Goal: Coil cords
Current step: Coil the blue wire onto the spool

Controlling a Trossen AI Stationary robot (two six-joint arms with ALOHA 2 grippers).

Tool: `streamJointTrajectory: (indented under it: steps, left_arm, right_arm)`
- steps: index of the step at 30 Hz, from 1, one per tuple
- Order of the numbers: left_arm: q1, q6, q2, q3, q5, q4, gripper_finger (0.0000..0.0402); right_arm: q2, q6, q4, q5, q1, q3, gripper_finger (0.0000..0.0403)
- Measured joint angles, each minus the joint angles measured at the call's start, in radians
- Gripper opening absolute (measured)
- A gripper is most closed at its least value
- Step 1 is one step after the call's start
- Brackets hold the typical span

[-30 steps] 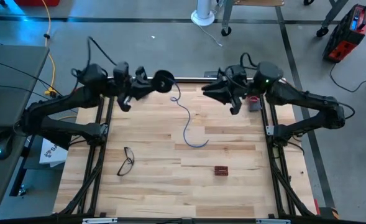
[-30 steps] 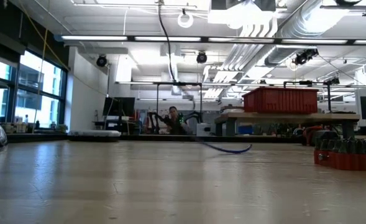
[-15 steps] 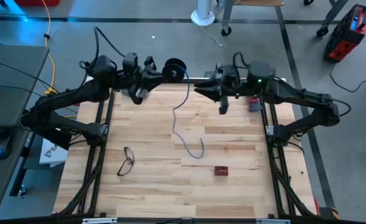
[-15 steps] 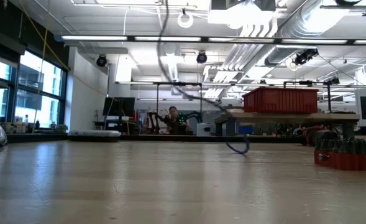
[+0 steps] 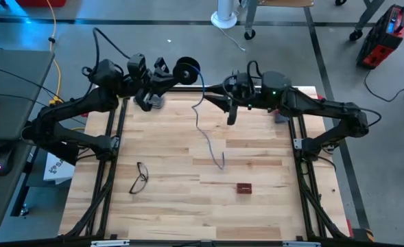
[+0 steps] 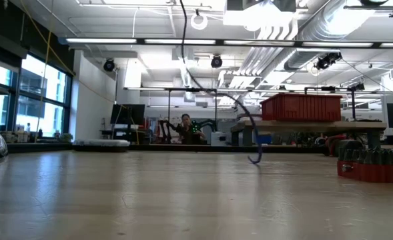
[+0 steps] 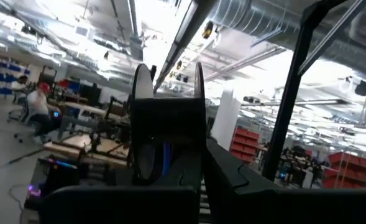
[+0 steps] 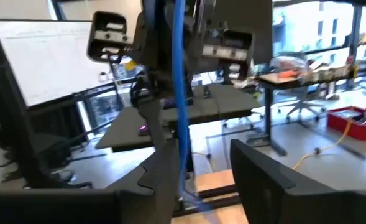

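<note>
My left gripper (image 5: 164, 77) is shut on a black spool (image 5: 186, 68) above the table's far edge. The left wrist view shows that spool (image 7: 167, 118) edge-on, with blue cord wound between its flanges. The rest of the cord (image 5: 203, 127) hangs from the spool, and its tail end (image 5: 220, 162) rests on the wood; the low view shows the cord (image 6: 253, 133) curving down to the table. My right gripper (image 5: 219, 103) is open beside the spool. In its wrist view the hanging cord (image 8: 179, 93) runs between its fingers. My left gripper holds the spool at the fingers' free ends, coming from the table's left and tipped slightly up. The dark spool body (image 7: 170, 143) hides which part the fingers are on. The spool is lifted clear of the table, with the cord slack below it. My right gripper has the cord close beside one finger (image 8: 164, 180). Whether that finger touches the cord, I cannot tell.
Eyeglasses (image 5: 140, 177) lie near the table's left side. A small red-brown block (image 5: 243, 187) sits toward the near right. A grey and red object (image 5: 280, 115) lies at the right edge under my right arm. Bare wood lies between them.
My left gripper has gone up and toward the far edge with the spool. The cord's tail, which lay curved on the table, has been drawn up and now hangs straighter, with only its end down. My right gripper has moved toward the table's left, up to the cord.
</note>
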Motion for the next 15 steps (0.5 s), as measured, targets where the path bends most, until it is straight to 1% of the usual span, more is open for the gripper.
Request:
streamJointTrajectory:
  steps: [4, 8, 12, 15]
  left_arm:
    - [0.0, 0.001, -0.011, 0.0, 0.005, -0.065, 0.0]
    - [0.0, 0.033, -0.046, 0.0, 0.021, -0.203, 0.0]
    - [0.0, 0.073, -0.078, 0.0, 0.012, -0.262, 0.0]
    - [-0.007, 0.106, -0.075, 0.0, 0.009, -0.308, 0.0]
  right_arm:
    - [-0.003, -0.045, -0.002, 0.037, 0.0, 0.0, 0.0158]
    - [-0.037, -0.058, -0.009, 0.023, 0.0, 0.0, 0.0155]
    - [-0.062, -0.056, -0.004, 0.019, 0.0, 0.0, 0.0154]
    - [-0.061, -0.03, 0.008, 0.03, 0.0, 0.0, 0.0154]
